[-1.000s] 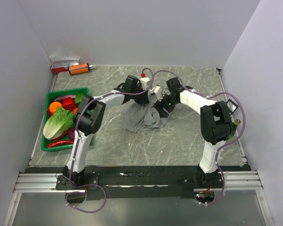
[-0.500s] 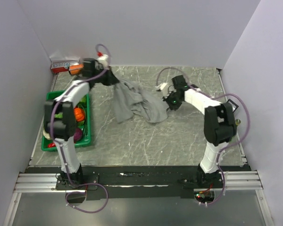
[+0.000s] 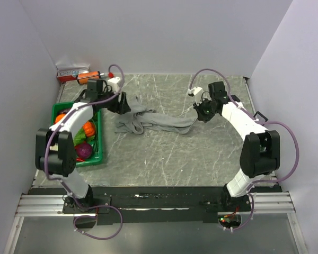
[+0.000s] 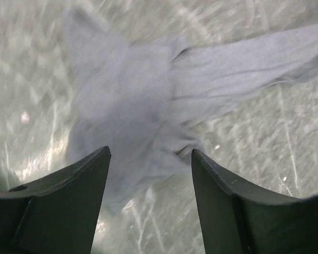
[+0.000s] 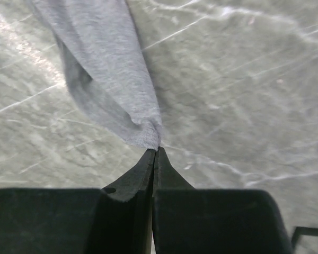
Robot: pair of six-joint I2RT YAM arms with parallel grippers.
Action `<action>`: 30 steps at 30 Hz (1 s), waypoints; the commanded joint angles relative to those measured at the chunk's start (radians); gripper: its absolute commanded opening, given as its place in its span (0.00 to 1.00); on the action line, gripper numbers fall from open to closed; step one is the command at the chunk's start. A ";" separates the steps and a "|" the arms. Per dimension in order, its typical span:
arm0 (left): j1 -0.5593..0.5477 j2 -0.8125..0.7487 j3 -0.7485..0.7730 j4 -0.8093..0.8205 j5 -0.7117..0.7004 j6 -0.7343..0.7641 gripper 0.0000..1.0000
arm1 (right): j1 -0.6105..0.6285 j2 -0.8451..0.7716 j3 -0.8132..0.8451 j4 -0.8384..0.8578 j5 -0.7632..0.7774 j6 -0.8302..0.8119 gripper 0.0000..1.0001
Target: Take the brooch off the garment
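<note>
Your garment lies drawn out into a long, low band across the middle of the overhead view, on the table. It is soft plain grey knit, bunched and folded at its left end and tapering to a narrow twist at its right. You cannot make out the brooch in any view, so its place on the cloth cannot be told.

Your right gripper is clenched on the right tip of the garment. In its wrist view the two dark fingers meet in a thin wedge at centre frame. A puckered corner of the grey fabric is pinched at their point and runs off to the upper left.

Your left gripper is released at the bunched left end. In its wrist view the matte black fingers stand well apart at the bottom, and the rumpled cloth fills the gap between them. They do not touch it.

The table is hard and grey with pale marble-like veins and a slight sheen. At the left edge of the overhead view sits a green plastic crate holding round orange and purple produce.
</note>
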 commanded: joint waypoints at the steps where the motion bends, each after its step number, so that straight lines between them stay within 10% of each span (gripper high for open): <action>1: -0.125 -0.113 0.037 0.035 -0.018 0.184 0.65 | -0.003 0.044 0.074 -0.022 -0.058 0.048 0.00; 8: -0.307 -0.087 -0.131 -0.099 -0.073 0.495 0.53 | -0.005 0.119 0.155 -0.039 -0.090 0.085 0.00; 23: -0.386 0.152 -0.081 0.059 -0.386 0.388 0.50 | -0.003 0.122 0.127 -0.027 -0.123 0.118 0.00; 26: -0.386 0.183 -0.075 0.082 -0.417 0.372 0.40 | -0.003 0.121 0.126 -0.025 -0.121 0.120 0.00; 30: -0.369 0.162 0.012 -0.002 -0.334 0.363 0.01 | -0.008 0.116 0.149 -0.028 -0.104 0.121 0.00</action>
